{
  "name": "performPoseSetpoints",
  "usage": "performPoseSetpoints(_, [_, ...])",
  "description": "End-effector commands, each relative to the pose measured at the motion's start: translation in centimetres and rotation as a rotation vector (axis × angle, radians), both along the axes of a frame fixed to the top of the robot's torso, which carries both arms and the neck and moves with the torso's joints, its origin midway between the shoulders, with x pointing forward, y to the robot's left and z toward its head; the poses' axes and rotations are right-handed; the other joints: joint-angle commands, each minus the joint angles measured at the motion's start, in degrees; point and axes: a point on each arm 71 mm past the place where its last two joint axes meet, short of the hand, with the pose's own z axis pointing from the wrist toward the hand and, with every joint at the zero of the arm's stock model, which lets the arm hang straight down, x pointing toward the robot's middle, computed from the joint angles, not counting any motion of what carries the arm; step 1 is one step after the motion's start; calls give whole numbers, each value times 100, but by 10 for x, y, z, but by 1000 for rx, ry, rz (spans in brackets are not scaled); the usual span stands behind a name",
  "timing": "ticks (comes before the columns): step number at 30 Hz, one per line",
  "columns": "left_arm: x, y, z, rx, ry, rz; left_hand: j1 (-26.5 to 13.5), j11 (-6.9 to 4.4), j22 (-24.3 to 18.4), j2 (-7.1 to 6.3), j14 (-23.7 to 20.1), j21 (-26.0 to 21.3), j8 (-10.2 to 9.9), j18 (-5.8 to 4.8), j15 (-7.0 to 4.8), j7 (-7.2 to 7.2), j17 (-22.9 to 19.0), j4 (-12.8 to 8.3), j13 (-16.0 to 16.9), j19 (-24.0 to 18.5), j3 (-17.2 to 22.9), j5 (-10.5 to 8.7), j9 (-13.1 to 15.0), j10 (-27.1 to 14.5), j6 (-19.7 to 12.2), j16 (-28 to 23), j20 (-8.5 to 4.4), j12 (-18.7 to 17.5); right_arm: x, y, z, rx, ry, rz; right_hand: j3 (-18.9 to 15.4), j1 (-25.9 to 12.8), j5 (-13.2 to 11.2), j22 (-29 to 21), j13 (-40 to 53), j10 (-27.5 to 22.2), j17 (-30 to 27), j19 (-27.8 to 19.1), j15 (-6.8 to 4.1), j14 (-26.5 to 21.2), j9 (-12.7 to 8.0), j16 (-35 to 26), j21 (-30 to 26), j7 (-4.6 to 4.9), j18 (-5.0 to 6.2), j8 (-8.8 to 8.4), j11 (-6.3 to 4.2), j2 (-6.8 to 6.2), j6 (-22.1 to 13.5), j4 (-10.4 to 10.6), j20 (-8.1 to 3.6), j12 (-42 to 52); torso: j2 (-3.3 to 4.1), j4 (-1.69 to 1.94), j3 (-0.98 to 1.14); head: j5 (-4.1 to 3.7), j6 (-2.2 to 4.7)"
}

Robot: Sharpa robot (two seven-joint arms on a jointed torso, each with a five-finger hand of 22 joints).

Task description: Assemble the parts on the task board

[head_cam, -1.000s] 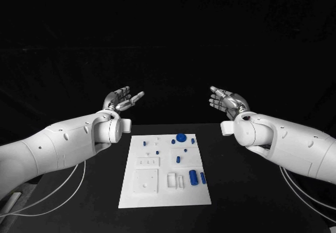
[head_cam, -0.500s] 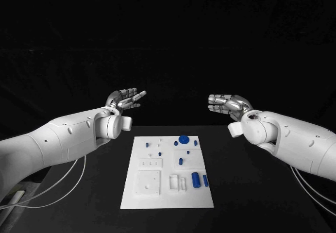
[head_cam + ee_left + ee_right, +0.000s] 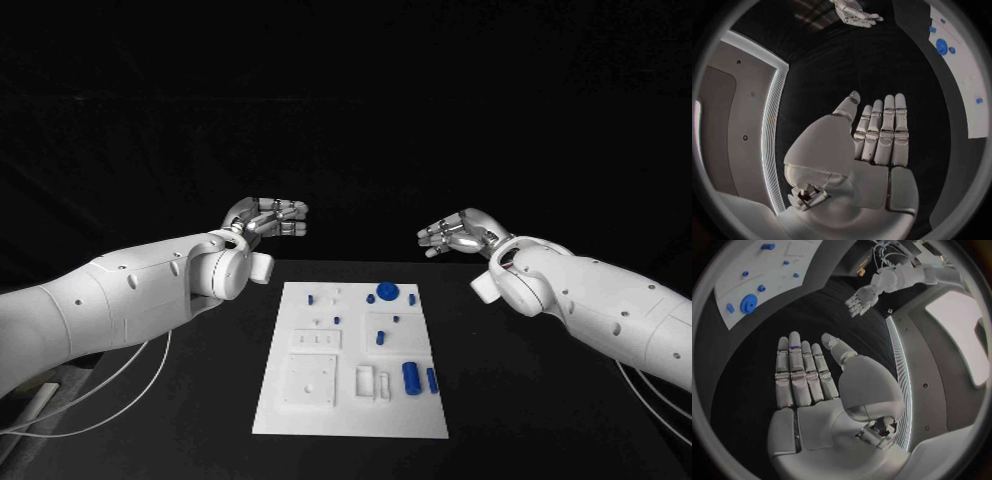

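Note:
The white task board [image 3: 320,398] lies in the middle of the black table, with several small blue parts on it: a round blue disc [image 3: 388,291] near its far end and blue cylinders [image 3: 413,378] near its right front. Both hands hang in the air beyond the board's far end, holding nothing. My left hand [image 3: 268,218] is up at the far left with its fingers straight and side by side [image 3: 882,131]. At the far right, my right hand [image 3: 462,232] is also flat and empty [image 3: 804,372]. The board shows at the rim of the wrist views [image 3: 962,75] [image 3: 773,265].
White cables [image 3: 101,395] trail under the left arm at the table's left edge, and more cables [image 3: 649,400] hang under the right arm. Bare black table [image 3: 548,400] lies on both sides of the board.
Both hands have turned and dropped lower, palms rolling downward, and moved slightly inward. The camera has shifted, so the board sits a little lower and further right in the picture.

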Motion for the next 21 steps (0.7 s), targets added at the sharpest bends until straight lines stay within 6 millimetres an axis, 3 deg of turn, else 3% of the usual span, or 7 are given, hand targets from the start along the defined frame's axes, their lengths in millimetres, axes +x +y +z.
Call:
performPoseSetpoints(1, [-5,-8,7,4,-37,-75,138,10,17,13,-13,59,10,-56,4,28,-9,-169,0,-34,92,2,5,10,28,-12,-43,19,-2,7,0,-250,-106,91,19,13,-79,43,4,74,76,372,-137,405,5,102,155,-13,110,16,-36,-99,53,-5,-144,30,170,107,-69,-15,97])
performPoseSetpoints(5, [-10,-14,12,-5,-44,-117,206,46,105,-32,-57,231,13,-39,18,53,-11,-430,2,-156,173,-60,7,-74,-4,-12,-35,23,-2,14,1,-397,-171,132,-121,150,-275,168,4,79,347,1152,-361,1146,2,423,534,-51,251,14,-106,-226,80,4,-368,28,326,231,-131,-90,207])
performPoseSetpoints(7, [-13,-17,13,-9,-46,-133,161,52,145,-57,-37,314,11,-31,15,57,-9,-514,1,-199,154,-74,6,-94,-23,-8,-34,19,-2,17,1,-451,-200,145,-308,198,-290,307,15,76,927,1748,-445,1187,6,1523,858,-79,388,24,-152,-245,94,21,-477,57,379,278,-147,-125,226])
performPoseSetpoints(10, [-18,-20,15,-13,-49,-152,95,57,181,-65,12,407,13,-32,4,60,-8,-600,0,-231,100,-80,6,-107,-53,-10,-38,18,-2,22,2,-521,-244,155,-429,258,-280,495,5,-43,1705,2284,-447,1126,0,2902,1206,-97,565,9,-125,-236,82,1,-518,33,486,346,-171,-165,305])
performPoseSetpoints(13, [-22,-21,17,-15,-53,-166,36,64,185,-74,18,452,13,-34,8,66,-7,-657,2,-261,24,-86,6,-129,-66,-8,-30,20,-1,27,2,-571,-276,159,-442,254,-285,639,3,-81,2191,2310,-447,992,-2,3578,1361,-92,642,4,-118,-251,79,-4,-486,26,558,398,-181,-200,332])
performPoseSetpoints(17, [-26,-22,21,-17,-59,-181,-11,70,163,-58,12,464,13,-34,13,69,-5,-691,2,-273,-58,-92,7,-148,-75,-8,-19,21,-1,34,3,-645,-322,162,-359,275,-271,820,5,-160,2499,2530,-435,900,0,4141,1599,-103,670,6,-103,-284,67,-6,-531,28,655,465,-210,-244,358])
performPoseSetpoints(21, [-31,-24,25,-20,-65,-195,-37,83,126,-24,22,474,12,-28,16,79,-3,-720,3,-256,-154,-99,6,-187,-102,-5,-15,21,-2,42,4,-716,-367,161,-247,274,-319,1030,4,-203,2529,2602,-417,846,1,4458,1901,-112,572,7,-96,-326,43,-4,-586,25,748,516,-235,-253,409])
